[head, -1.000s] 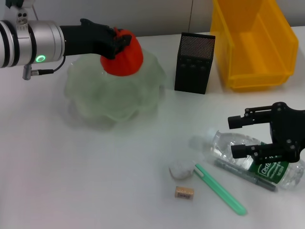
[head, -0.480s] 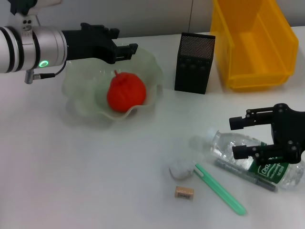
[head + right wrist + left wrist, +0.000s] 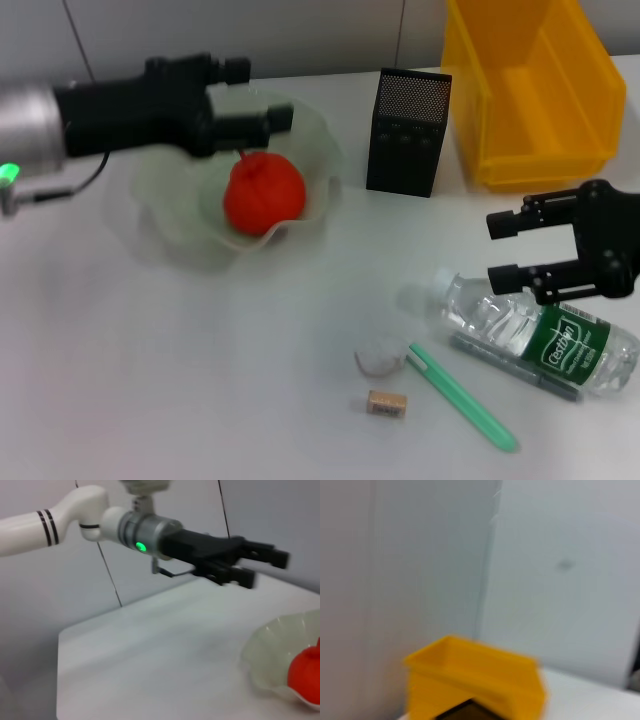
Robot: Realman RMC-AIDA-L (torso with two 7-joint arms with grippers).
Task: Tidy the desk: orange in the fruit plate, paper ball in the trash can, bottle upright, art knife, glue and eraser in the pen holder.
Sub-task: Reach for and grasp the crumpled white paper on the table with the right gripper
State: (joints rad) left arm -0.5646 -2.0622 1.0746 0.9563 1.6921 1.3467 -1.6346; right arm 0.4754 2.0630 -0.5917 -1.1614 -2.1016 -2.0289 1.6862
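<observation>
Here the right gripper hangs with its fingers spread and nothing between them, just above and a little behind the neck end of the bottle. The bottle lies on its side directly below and toward the robot from those jaws, its long axis running from the cap near the middle of the desk out toward the robot's right, green label facing up. That makes the right arm plainly the nearer one for standing it upright; by my judgement the jaws must drop and close across the body, square to that axis.

The left gripper is also released and empty, held above the far rim of the fruit plate, with the orange resting inside the plate, so that part looks done.

Just beside the bottle's near side lie a dark pen-like tool and a green stick. The paper ball and the eraser sit close together, left of the green stick. The pen holder and trash can stand at the back of the white desk, against a pale panelled wall.
</observation>
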